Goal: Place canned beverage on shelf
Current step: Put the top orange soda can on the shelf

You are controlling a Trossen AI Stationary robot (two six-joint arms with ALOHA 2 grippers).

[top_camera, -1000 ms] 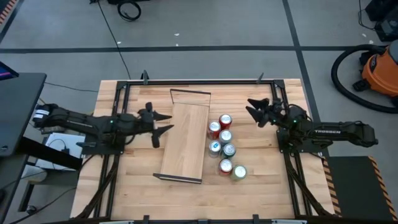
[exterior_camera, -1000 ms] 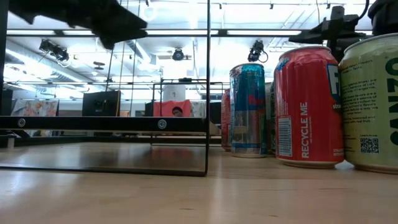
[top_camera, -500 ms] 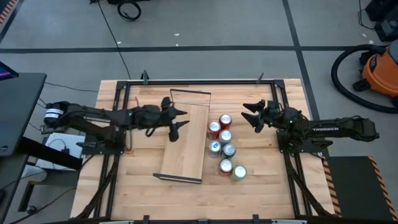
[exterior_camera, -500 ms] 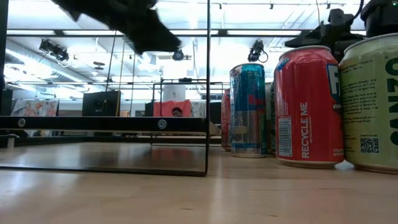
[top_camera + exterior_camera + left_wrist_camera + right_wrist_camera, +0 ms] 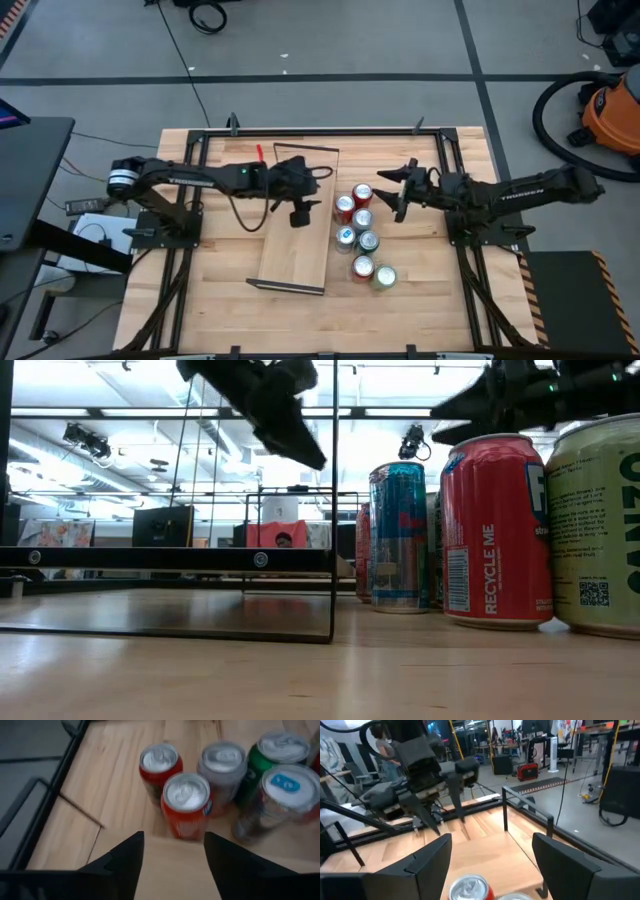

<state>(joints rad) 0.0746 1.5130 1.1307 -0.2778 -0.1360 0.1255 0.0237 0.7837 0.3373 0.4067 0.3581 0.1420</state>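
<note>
The shelf (image 5: 295,225) is a light-wood plank with black end rails, lying flat on the table left of the cans. Several cans stand upright in a cluster (image 5: 362,235) on the tabletop: red ones (image 5: 345,207), a silver one, a blue-topped one (image 5: 285,787) and green ones (image 5: 600,525). My left gripper (image 5: 318,192) is open and empty above the shelf's far half, pointing at the cans (image 5: 172,855). My right gripper (image 5: 390,193) is open and empty just right of the far red can (image 5: 470,887), above table height (image 5: 500,395).
A black metal frame (image 5: 320,131) runs round the table's far edge and along both sides. The shelf's upright rails stand at its far and near ends. Bare tabletop (image 5: 230,250) lies left of the shelf and near the front edge.
My left gripper has swung toward the table's right edge, from left of the shelf to over the shelf, close to the cans. My right gripper has moved toward the table's left edge, up to the far cans. The cans and shelf have stayed put.
</note>
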